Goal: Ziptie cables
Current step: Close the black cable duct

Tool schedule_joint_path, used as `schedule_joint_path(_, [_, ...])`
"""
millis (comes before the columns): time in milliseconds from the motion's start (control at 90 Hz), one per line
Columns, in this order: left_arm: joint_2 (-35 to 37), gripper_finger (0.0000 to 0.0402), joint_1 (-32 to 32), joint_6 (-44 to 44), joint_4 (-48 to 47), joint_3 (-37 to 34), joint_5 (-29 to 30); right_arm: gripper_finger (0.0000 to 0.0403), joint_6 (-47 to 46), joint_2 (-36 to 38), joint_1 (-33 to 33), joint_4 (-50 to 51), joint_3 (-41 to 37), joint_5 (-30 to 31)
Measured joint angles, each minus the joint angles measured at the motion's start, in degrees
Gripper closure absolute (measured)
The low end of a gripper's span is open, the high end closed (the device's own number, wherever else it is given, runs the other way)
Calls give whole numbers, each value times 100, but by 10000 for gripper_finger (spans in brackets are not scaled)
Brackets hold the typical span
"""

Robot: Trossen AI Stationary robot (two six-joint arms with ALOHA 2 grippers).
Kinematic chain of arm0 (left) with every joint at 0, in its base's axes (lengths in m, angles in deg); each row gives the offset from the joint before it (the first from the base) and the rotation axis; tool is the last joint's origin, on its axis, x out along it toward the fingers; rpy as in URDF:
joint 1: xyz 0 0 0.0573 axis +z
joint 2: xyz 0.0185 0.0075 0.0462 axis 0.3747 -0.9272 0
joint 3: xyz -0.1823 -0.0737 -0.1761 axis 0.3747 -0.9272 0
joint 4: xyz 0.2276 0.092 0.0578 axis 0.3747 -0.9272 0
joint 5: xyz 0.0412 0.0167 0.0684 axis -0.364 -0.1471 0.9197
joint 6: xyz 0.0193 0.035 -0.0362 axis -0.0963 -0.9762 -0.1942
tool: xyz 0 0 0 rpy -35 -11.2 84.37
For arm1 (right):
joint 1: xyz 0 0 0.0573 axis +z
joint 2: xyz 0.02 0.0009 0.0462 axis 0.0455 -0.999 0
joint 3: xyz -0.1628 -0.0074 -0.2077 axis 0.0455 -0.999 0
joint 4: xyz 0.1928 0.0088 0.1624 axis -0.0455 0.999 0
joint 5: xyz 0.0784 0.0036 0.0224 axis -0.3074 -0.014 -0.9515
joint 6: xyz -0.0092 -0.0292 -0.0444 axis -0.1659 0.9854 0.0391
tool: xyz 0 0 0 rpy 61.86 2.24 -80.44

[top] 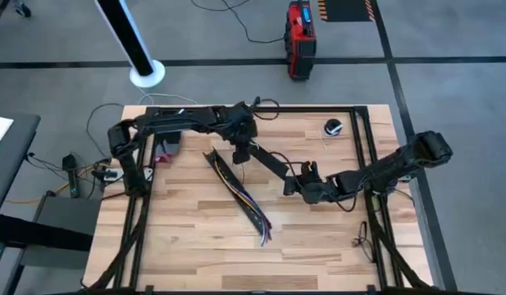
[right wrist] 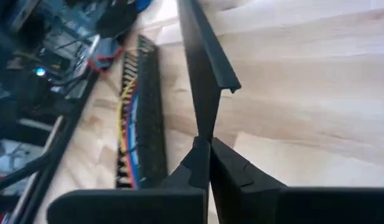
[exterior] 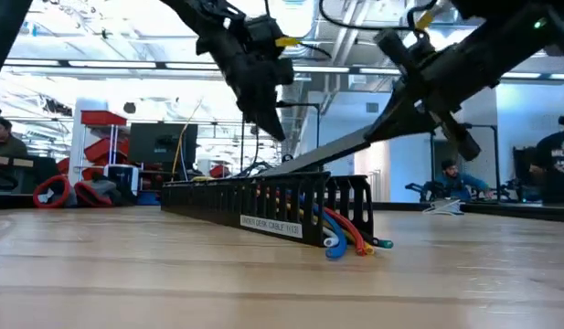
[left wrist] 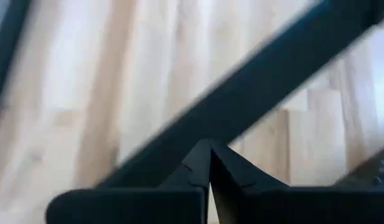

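Note:
The cables [top: 251, 205] lie inside a long black comb-slotted channel [top: 236, 187] that rests on the wood table, slanting from the middle to the near side. Their blue, red and yellow ends [exterior: 350, 239] stick out of its near end, and they show again in the right wrist view as cables [right wrist: 125, 124]. A flat black strip [top: 269, 162] slants above the table between the two grippers. My right gripper [top: 298, 185] is shut on its right end. My left gripper [top: 241, 152] is shut at its far-left end. My left gripper points down at the strip's far-left end, and its shut fingertips [left wrist: 209, 149] stand at the strip's edge [left wrist: 241, 124]. I cannot tell whether they touch it. My right gripper pinches the strip's right end [right wrist: 204, 127] between its two fingers, which lie along the strip. That end is lifted clear of the table, and the strip slopes down from it toward the channel's far end [exterior: 291, 164].
A small black-and-white object [top: 333, 127] lies near the table's far right corner, and a red thing [top: 164, 152] lies at the far left. Black frame rails [top: 371, 164] run along the table's sides. People sit in the room behind [exterior: 548, 164].

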Motion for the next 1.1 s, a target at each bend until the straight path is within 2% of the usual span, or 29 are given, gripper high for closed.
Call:
schedule_joint_path(133, [98,401,325,39,164,-152,-139,403,-5,358,429,336,0,211])
schedule_joint_path(356, [107,401,1205,462,284,-844,-1527,403,-296,916,1121,1275,-5,498])
schedule_joint_path(444, [107,401,1598,496,209,-1064,-1661,403,-311,1094,1346,1536,-7,549])
schedule_joint_path(544, [109,401,1960,31,65,-1226,-1653,403,-311,1258,1544,1796,-9,651])
schedule_joint_path(733, [118,398,2349,-416,-504,-1245,-1777,403,-326,1494,1683,2101,-15,731])
schedule_joint_path(922, [127,354,2449,-424,-624,-1421,-3168,403,-291,1549,1687,2246,-17,731])
schedule_joint_path(1100, [123,288,2430,-273,-177,-1982,-2813,403,-224,1549,1687,2278,-18,740])
